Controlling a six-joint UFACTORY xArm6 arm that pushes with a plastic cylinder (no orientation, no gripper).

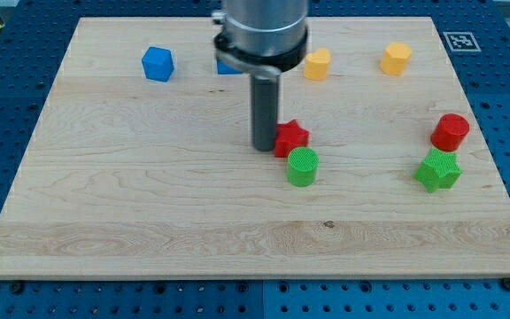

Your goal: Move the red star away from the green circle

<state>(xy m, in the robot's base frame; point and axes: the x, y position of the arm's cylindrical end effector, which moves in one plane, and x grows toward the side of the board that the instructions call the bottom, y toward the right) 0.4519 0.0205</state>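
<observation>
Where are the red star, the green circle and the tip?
red star [292,136], camera view, its top face
green circle [302,162], camera view, its ribbed top
tip [265,147], camera view, rod's bottom end

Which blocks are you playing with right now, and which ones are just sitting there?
In the job: red star, touching my tip at its left; green circle, just below the star.

Just lying about: blue cube, second blue block, two yellow blocks, red cylinder, green star.
</observation>
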